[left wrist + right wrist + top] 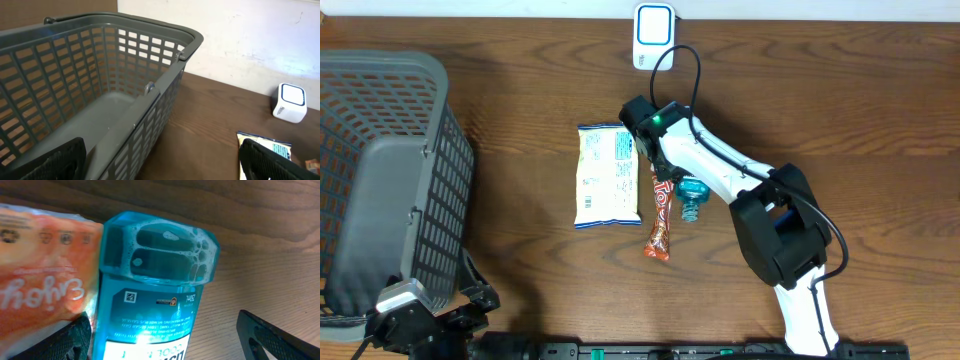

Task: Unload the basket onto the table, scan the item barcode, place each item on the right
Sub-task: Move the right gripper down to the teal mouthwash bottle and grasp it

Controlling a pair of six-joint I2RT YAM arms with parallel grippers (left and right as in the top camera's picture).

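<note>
Straddling the blue bottle (pixel 159 275), the right end effector (pixel 175 340) is released. One finger (pixel 70 340) sits just beside the bottle's side and the other is well clear of it over bare wood. The bottle lies flat on the desk (pixel 840 110), with foam inside at its far end. It lies edge to edge with an orange candy wrapper (pixel 45 280). Beyond the wrapper, a white and yellow snack bag (pixel 607 175) lies flat. The white scanner (pixel 653 35) stands at the desk's far edge, well apart from the bottle. At the near left corner, the left end effector (pixel 167 161) is also released, with nothing between its fingers, beside the grey basket (pixel 150 90).
</note>
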